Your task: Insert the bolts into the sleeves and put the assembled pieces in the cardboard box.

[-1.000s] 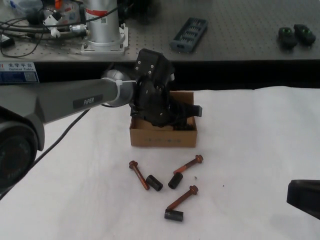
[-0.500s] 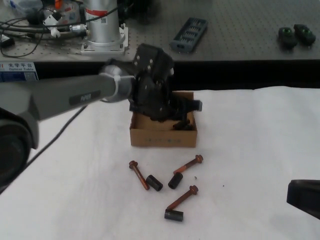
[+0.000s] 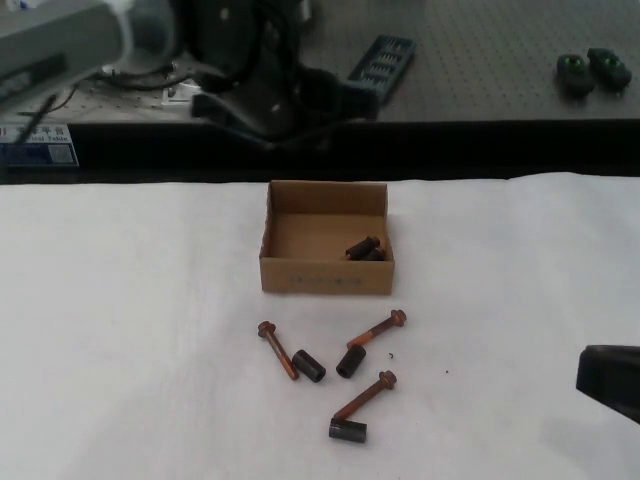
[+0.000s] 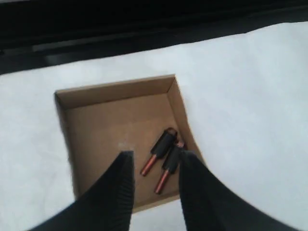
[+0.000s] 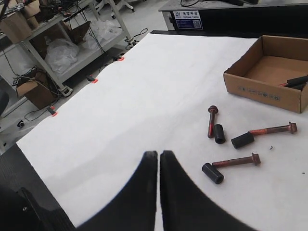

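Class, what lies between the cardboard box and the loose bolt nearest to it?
Nothing: the high view shows a bare strip of white cloth between the cardboard box and that bolt. The right wrist view agrees.

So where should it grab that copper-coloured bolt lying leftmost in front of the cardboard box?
Probably the bare shank just below the head, coming straight down and pinching across it. The copper-coloured bolt lies flat on the white cloth, and a short black sleeve crowds its tip end.
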Action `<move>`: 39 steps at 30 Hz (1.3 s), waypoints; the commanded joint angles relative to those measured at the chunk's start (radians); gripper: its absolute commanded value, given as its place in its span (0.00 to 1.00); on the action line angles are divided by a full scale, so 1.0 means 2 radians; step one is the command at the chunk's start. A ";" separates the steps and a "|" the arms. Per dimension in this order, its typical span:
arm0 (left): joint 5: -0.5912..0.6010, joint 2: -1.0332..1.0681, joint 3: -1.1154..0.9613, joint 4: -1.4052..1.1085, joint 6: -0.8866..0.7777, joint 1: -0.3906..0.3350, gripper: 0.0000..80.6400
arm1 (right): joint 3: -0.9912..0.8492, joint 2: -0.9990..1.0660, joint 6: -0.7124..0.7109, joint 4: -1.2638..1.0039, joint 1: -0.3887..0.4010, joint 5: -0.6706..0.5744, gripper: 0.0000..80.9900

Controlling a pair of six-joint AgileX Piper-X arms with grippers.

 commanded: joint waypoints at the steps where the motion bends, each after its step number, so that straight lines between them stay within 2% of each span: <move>1: -0.010 -0.064 0.078 0.010 0.006 0.012 0.25 | -0.015 0.023 0.008 -0.007 -0.004 0.003 0.04; 13: -0.002 -0.252 0.348 -0.110 0.007 0.011 0.25 | -0.119 0.230 -0.002 -0.007 -0.004 0.001 0.04; 18: -0.003 -0.332 0.427 -0.125 0.015 0.011 0.25 | -0.167 0.317 -0.040 -0.007 -0.002 -0.001 0.03; 22: -0.003 -0.399 0.487 -0.141 0.016 0.011 0.25 | -0.207 0.375 -0.041 -0.007 -0.002 -0.002 0.03; 30: -0.007 -0.499 0.568 -0.140 0.016 0.011 0.25 | -0.274 0.465 -0.041 -0.007 0.002 -0.024 0.03; 36: -0.010 -0.533 0.597 -0.130 0.013 0.011 0.25 | -0.319 0.541 -0.064 -0.007 0.041 -0.022 0.03; 39: -0.067 -0.545 0.607 -0.087 0.013 0.011 0.25 | -0.343 0.579 -0.064 -0.005 0.055 -0.033 0.03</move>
